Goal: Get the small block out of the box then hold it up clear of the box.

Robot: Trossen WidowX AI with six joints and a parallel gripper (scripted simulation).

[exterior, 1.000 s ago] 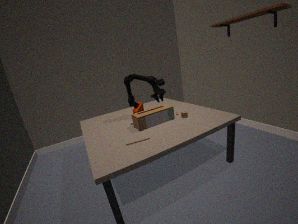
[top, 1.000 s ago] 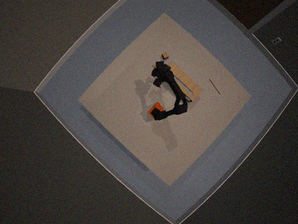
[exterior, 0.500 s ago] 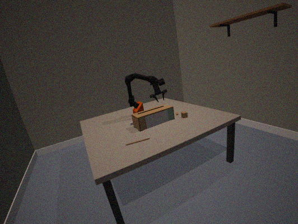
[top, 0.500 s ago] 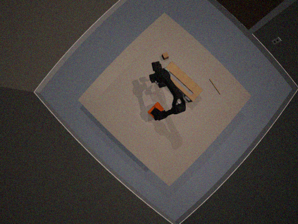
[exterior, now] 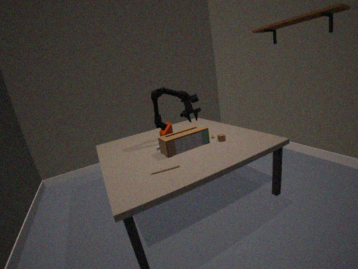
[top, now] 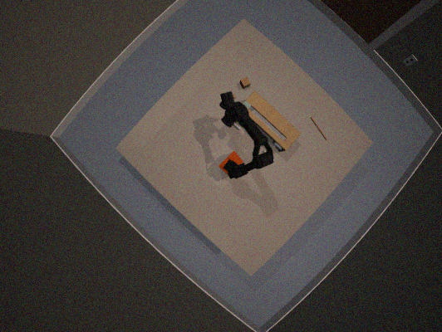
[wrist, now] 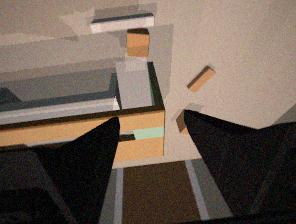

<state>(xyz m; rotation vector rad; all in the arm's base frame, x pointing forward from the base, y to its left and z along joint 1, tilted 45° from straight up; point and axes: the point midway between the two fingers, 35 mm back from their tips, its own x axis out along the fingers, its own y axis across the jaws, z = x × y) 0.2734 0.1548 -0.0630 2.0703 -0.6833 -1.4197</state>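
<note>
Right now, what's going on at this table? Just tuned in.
A single arm is working at the wooden box on the table. Its gripper hangs open and empty above the box's far end. A small block lies on the table just beyond that end, outside the box. A thin stick lies apart, in front of the box. Nothing is held yet.

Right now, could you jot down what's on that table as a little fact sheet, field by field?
Arm: black, arched over the box, standing on an orange base
Pincer: open, holding nothing, raised above the box's far end
Box: long, wooden, clear front, slot along its top
Block: small tan cube, out on the table just past the box's end
Stick: thin, lying flat on the table, apart from the box
Table: pale top, dark legs
</note>
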